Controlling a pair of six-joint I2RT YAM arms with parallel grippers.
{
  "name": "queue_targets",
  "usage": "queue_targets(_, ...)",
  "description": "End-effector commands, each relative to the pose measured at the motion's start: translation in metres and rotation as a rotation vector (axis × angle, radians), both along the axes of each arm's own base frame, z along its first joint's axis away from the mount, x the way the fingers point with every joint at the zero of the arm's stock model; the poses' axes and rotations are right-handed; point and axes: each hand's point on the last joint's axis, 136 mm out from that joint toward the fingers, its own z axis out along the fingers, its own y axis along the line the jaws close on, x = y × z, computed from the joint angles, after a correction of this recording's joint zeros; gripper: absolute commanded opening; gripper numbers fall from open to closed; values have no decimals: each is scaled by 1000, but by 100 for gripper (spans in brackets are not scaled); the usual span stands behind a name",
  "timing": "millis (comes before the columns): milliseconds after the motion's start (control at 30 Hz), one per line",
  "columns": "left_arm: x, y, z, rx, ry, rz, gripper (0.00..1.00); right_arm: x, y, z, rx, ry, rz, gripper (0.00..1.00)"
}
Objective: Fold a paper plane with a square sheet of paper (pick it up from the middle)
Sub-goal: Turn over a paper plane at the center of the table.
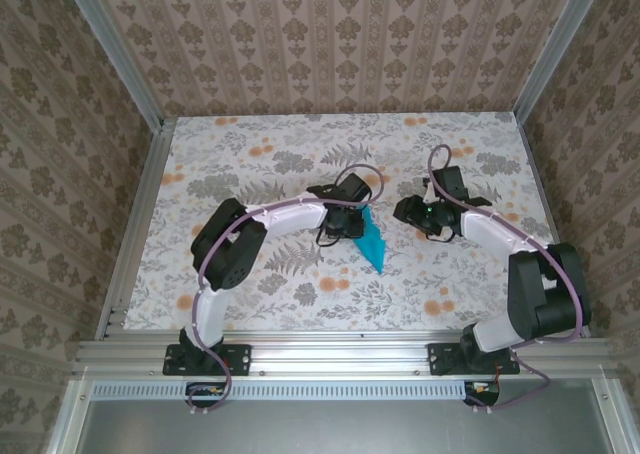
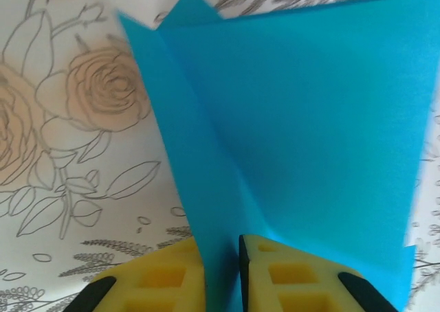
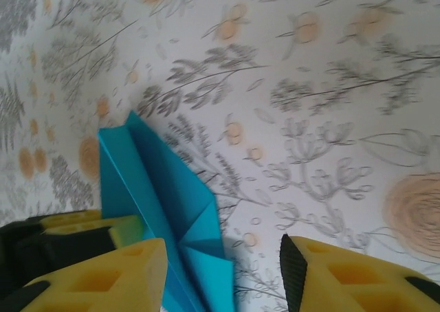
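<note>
At mid-desk (image 1: 450, 274), the paper plane (image 1: 376, 242) has its long axis running near to far, with the point toward the near edge. At its far end, the left claw (image 2: 221, 260) is clamped on the centre fold. Just to the right, the right claw (image 3: 223, 253) stands with jaws apart, gripping nothing. The left arm is judged the nearer.

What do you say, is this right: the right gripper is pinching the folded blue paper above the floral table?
Not quite. It is the left gripper that is pinching the folded blue paper above the floral table; the left wrist view shows the sheet clamped between its yellow fingers. The right gripper stands open nearby.
</note>
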Motion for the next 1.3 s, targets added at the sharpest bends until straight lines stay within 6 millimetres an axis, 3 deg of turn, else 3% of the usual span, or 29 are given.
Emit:
queue_targets(0, 0, -1, 15, -83, -2, 7, 19, 0, 27, 10, 15, -27, 108, 45)
queue_targets(233, 0, 8, 10, -146, 10, 23, 21, -18, 63, -1, -48, -10, 267, 42)
queue_targets(467, 0, 10, 10, -163, 11, 5, 22, -33, 66, -24, -157, 36, 317, 44)
queue_targets(567, 0, 8, 10, -167, 11, -5, 22, -32, 57, -31, -202, 47, 284, 51)
queue_targets(833, 1, 7, 7, -155, 17, -8, 21, -30, 65, -48, -138, 107, 289, 70)
queue_targets(1067, 2, 9, 4, -139, 17, -5, 21, -34, 70, -47, -82, 108, 301, 76)
queue_targets(1267, 4, 11, 6, -139, 16, 0, 20, -41, 87, -36, 22, 96, 358, 68)
